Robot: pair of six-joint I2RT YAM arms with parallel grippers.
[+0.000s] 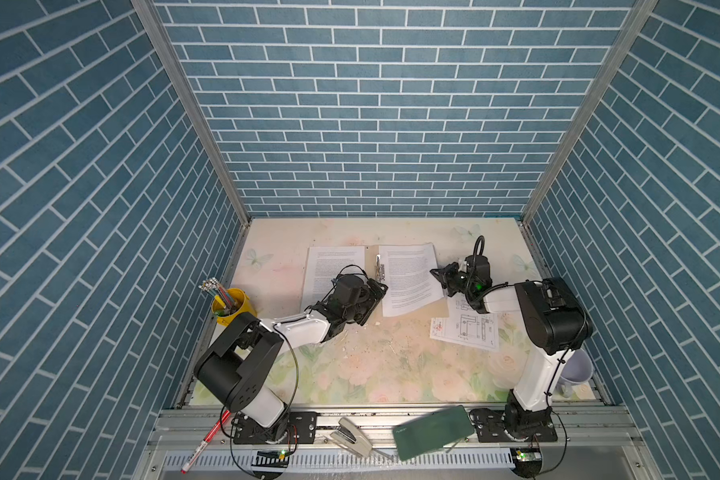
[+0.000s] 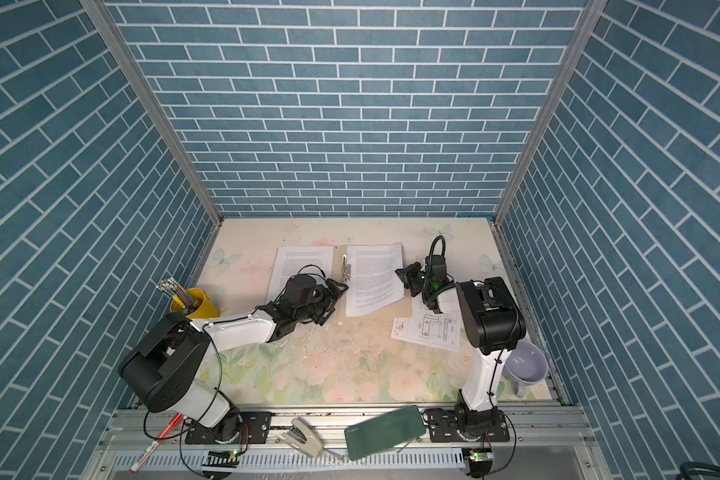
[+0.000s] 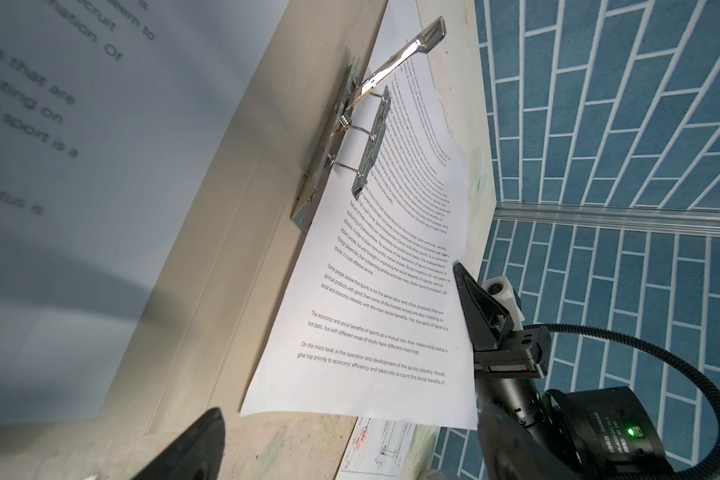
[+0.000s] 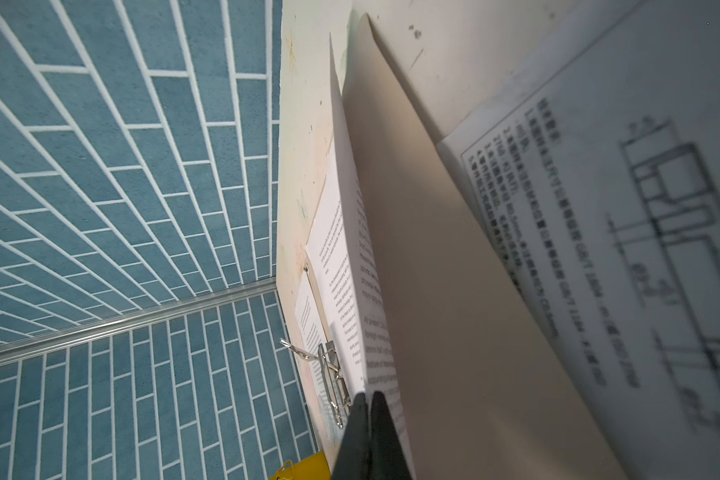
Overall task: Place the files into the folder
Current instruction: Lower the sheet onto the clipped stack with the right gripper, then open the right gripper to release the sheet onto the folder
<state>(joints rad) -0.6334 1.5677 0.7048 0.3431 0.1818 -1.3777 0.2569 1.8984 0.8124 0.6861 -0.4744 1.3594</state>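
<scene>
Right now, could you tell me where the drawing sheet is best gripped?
Probably the drawing sheet by its red-marked corner, coming low from the table's middle: it lies flat, and the right arm covers its far end.

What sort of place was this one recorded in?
Probably a lab robot cell dressed as a desk: blue brick-print walls on aluminium framing, a floral tabletop, and stationery such as the pencil cup, stapler and open folder.

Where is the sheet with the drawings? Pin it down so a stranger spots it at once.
On the floral table, look right of the open tan folder. The drawing sheet lies there; unlike the text-filled page beside it, it shows line drawings and a red mark.
</scene>
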